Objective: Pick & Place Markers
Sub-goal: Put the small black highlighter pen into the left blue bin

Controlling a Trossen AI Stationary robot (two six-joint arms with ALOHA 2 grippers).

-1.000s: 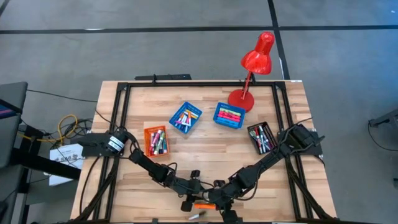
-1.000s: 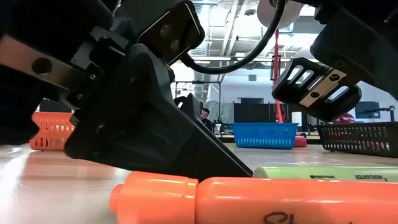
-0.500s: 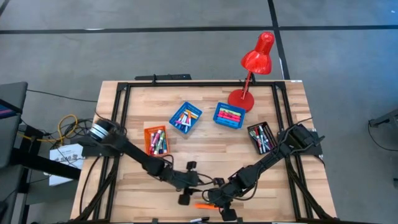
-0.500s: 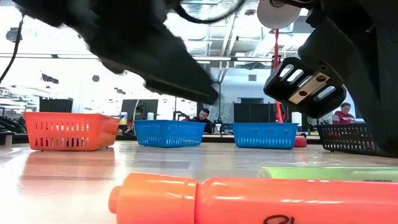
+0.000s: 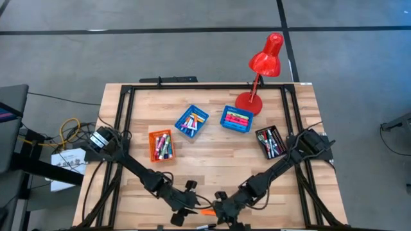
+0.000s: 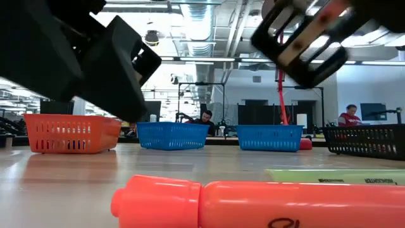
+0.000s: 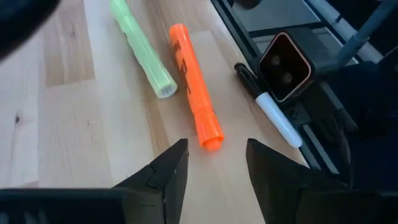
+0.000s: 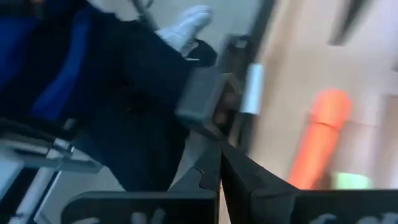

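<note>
A wooden table (image 5: 212, 167) is standing on a grey floor, a red lamp (image 5: 262, 67) at its far edge. From above, markers are sitting in an orange tray (image 5: 161, 145), two blue trays (image 5: 192, 121) and a black tray (image 5: 270, 142). Both arms are reaching to the near edge, where an orange marker (image 5: 207, 212) is lying loose between the left gripper (image 5: 182, 212) and the right gripper (image 5: 226, 210).

From table height, the orange marker (image 6: 266, 202) is lying flat across the foreground, a green marker (image 6: 335, 176) just behind it; people are sitting in the room beyond.

The left wrist view is showing the left gripper (image 7: 214, 163) hovering with fingers partly open and empty, the orange marker (image 7: 194, 84) pointing cap-first into the gap, the green marker (image 7: 142, 47) beside it and a black-and-white pen (image 7: 267, 106) on the table's edge.

The right wrist view is showing the right gripper (image 8: 219, 163) pinched fully closed, holding nothing, near the orange marker (image 8: 318, 140).

To pick well, the left gripper is probably best lowering astride the orange barrel, turning so the fingers cross it, and keeping clear of the green one
</note>
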